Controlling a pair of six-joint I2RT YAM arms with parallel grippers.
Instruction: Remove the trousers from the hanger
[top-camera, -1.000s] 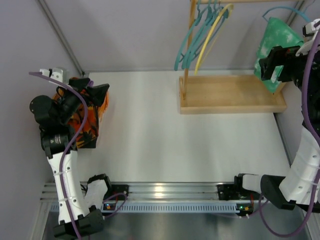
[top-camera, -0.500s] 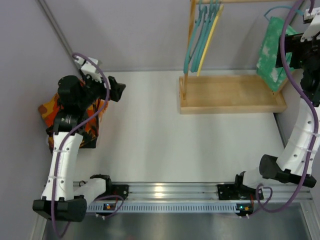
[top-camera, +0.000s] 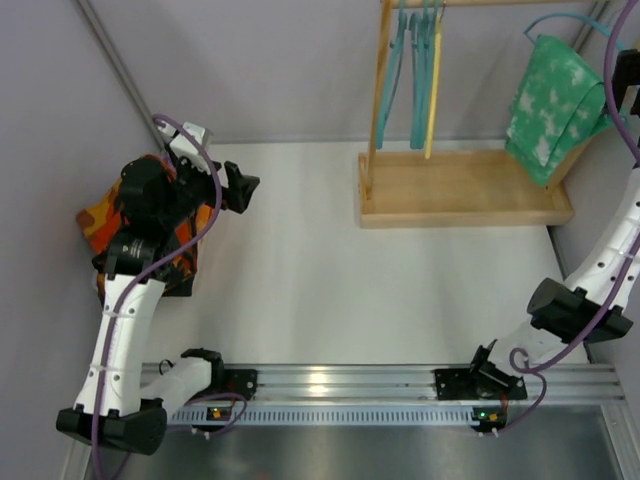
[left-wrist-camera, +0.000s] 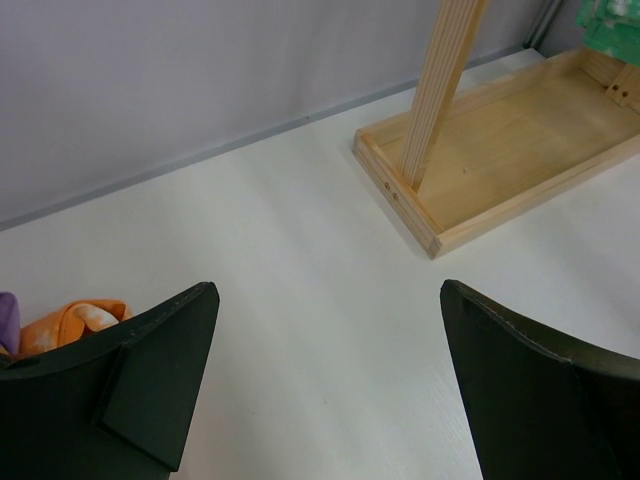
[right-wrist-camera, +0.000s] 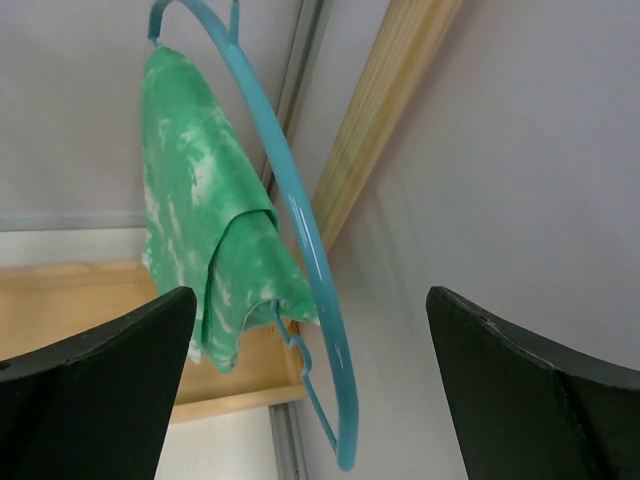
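The green, white-mottled trousers (top-camera: 553, 98) hang folded over a teal hanger (top-camera: 560, 22) at the right end of the wooden rack. In the right wrist view the trousers (right-wrist-camera: 200, 225) drape over the hanger (right-wrist-camera: 305, 250), which lies between my right gripper's (right-wrist-camera: 310, 335) wide-open, empty fingers. The orange-red patterned trousers (top-camera: 100, 215) lie in a heap at the table's left edge, partly under my left arm. My left gripper (top-camera: 243, 186) is open and empty above bare table, to their right. The left wrist view (left-wrist-camera: 325, 300) shows an orange fold (left-wrist-camera: 85, 317) and a purple scrap (left-wrist-camera: 8, 335).
The wooden rack's tray base (top-camera: 460, 190) and upright post (top-camera: 380, 90) stand at the back right. Four empty hangers (top-camera: 420, 70), three teal and one yellow, hang from its rail. Grey walls close in on the left, back and right.
My left gripper sank a little and swung right, open. My right gripper drew away from the green trousers toward the right edge. The empty hangers swung back to hang straight.
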